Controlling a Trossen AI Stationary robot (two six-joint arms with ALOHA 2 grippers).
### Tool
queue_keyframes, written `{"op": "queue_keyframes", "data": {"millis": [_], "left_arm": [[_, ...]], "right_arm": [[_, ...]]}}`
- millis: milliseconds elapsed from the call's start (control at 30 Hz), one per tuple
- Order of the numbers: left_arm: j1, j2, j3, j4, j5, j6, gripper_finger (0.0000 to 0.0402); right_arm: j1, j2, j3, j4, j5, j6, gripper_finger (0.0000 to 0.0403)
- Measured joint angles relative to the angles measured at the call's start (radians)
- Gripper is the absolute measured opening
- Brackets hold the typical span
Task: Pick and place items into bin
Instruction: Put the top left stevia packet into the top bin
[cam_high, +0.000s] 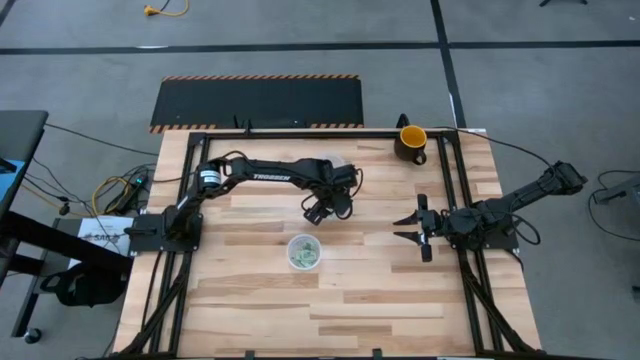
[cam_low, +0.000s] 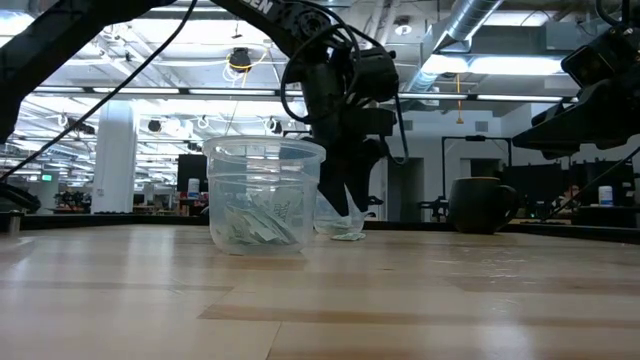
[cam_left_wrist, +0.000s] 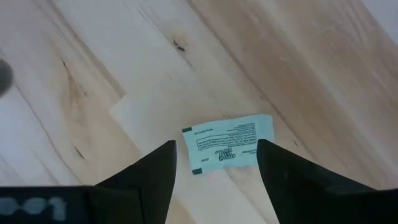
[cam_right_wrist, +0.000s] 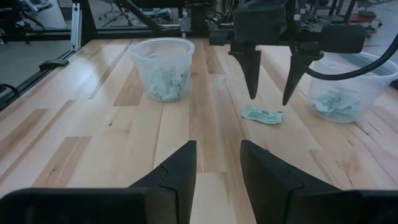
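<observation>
A pale green packet (cam_left_wrist: 229, 149), one of the items, lies flat on the wooden table. My left gripper (cam_right_wrist: 272, 94) hangs just above it, open and pointing down, with one finger on each side and neither touching it. A clear plastic cup (cam_high: 305, 252) nearer the table's front edge holds several green packets. A second clear cup (cam_right_wrist: 339, 93), beside my left gripper, also holds several. My right gripper (cam_high: 413, 228) waits at the right side of the table, open with nothing between its fingers.
A yellow-and-dark mug (cam_high: 411, 143) stands at the table's far edge, right of centre. Black frame rails (cam_high: 455, 190) run along the table's sides. Bare wood (cam_high: 330, 310) lies between the near cup and the table's front edge.
</observation>
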Motion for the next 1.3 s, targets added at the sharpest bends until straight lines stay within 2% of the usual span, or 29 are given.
{"op": "queue_keyframes", "data": {"millis": [533, 933, 1300], "left_arm": [[-0.004, 0.020, 0.000, 0.013, -0.028, 0.013, 0.0213], [0.007, 0.070, 0.000, 0.011, 0.028, 0.006, 0.0213], [0.012, 0.071, 0.000, 0.007, 0.025, 0.003, 0.0203]], "right_arm": [[0.000, 0.000, 0.000, 0.000, 0.000, 0.000, 0.0118], [0.000, 0.001, 0.000, 0.000, 0.000, 0.000, 0.0118], [0.000, 0.001, 0.000, 0.000, 0.000, 0.000, 0.0118]]}}
